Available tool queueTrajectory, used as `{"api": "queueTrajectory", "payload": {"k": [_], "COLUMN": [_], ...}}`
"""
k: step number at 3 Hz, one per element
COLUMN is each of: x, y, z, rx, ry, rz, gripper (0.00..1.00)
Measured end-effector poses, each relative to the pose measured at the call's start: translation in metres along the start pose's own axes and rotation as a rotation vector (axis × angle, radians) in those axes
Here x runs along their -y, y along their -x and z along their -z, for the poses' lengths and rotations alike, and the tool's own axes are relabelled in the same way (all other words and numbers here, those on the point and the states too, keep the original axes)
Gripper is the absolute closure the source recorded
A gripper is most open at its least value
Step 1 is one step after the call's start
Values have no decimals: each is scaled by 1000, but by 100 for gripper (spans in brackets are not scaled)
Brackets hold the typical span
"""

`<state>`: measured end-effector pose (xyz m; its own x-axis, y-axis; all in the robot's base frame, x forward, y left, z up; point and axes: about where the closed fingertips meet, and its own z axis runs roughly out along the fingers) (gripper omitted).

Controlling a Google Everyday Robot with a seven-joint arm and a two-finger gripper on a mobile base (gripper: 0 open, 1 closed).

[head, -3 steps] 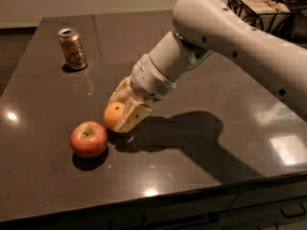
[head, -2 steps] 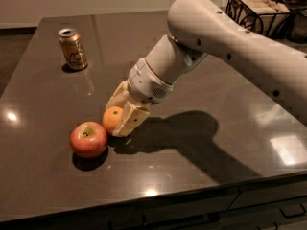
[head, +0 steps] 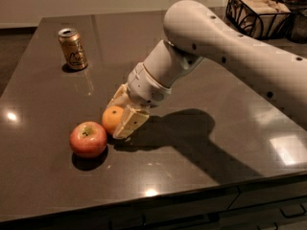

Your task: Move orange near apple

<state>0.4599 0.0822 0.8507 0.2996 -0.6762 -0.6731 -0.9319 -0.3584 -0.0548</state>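
Observation:
The orange [head: 112,119] sits low at the dark table [head: 201,171], just right of the red-pink apple [head: 88,139], with the two touching. My gripper [head: 121,113] reaches down from the upper right and is opening around the orange, with one cream finger [head: 130,123] on its right side and the other behind it. The apple stands on the table, stem up.
A gold drink can [head: 73,48] stands upright at the back left. A black wire basket [head: 259,12] with packets sits at the back right corner. The table's front edge runs close below the apple.
My arm has hardly moved, but my gripper has opened around the orange. The apple and can have not moved.

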Motion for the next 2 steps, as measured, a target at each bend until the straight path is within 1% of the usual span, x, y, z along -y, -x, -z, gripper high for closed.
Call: {"api": "queueTrajectory", "payload": {"k": [1,2], "x": [0,0], "y": [1,1], "z": [-1,-1], "rx": [0,0], "ry": [2,2], "rz": [2,2], "gripper": [0,0]}}
